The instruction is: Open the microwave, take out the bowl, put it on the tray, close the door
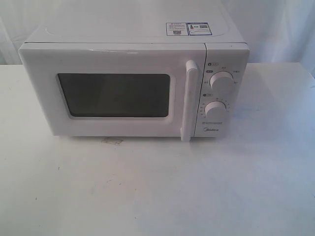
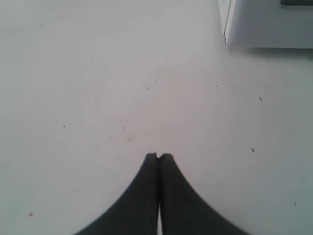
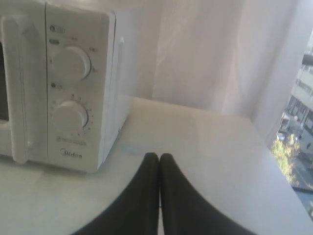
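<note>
One white Midea microwave (image 1: 133,83) stands on the white tabletop (image 1: 147,191). Its door (image 1: 113,59) is shut flush, with the vertical bar handle (image 1: 189,101) just beside the upper knob (image 1: 221,80) and lower knob (image 1: 215,108). Both hands are closed on nothing: the left hand (image 2: 159,155) is over bare tabletop near the microwave's corner, the right hand (image 3: 159,155) near its knob side.

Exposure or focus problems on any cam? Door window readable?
Exterior view: washed-out white on white; the door window is too dark to see inside. Left wrist view: even light, soft shadow under the microwave. Right wrist view: hazy backlight through the curtain, knobs soft.
</note>
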### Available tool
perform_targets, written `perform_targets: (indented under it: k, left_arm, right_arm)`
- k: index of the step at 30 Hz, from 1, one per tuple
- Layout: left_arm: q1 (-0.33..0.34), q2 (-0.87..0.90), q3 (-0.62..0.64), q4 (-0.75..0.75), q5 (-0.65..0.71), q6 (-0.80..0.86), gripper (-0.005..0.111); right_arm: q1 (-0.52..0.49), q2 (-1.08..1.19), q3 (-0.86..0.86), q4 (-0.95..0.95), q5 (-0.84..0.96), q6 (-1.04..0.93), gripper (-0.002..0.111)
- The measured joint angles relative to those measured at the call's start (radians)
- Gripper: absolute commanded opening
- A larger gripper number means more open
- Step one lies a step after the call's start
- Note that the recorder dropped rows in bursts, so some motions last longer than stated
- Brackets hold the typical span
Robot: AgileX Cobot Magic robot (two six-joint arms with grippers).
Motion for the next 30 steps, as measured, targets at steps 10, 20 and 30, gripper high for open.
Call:
perform_targets:
  k: [10,20,30]
  left_arm:
    - [0.000,0.000,0.000,0.000,0.000,0.000,0.000]
    - [0.000,0.000,0.000,0.000,0.000,0.000,0.000]
    - [0.000,0.000,0.000,0.000,0.000,0.000,0.000]
  right_arm:
    - [0.000,-0.001,0.003,0.016,-0.579,0.117,0.000]
    - [0.000,0.072,-0.228,-0.061,-0.554,0.380,0.000]
    - [0.000,0.565,-0.362,-0.393,-0.406,0.671,0.000]
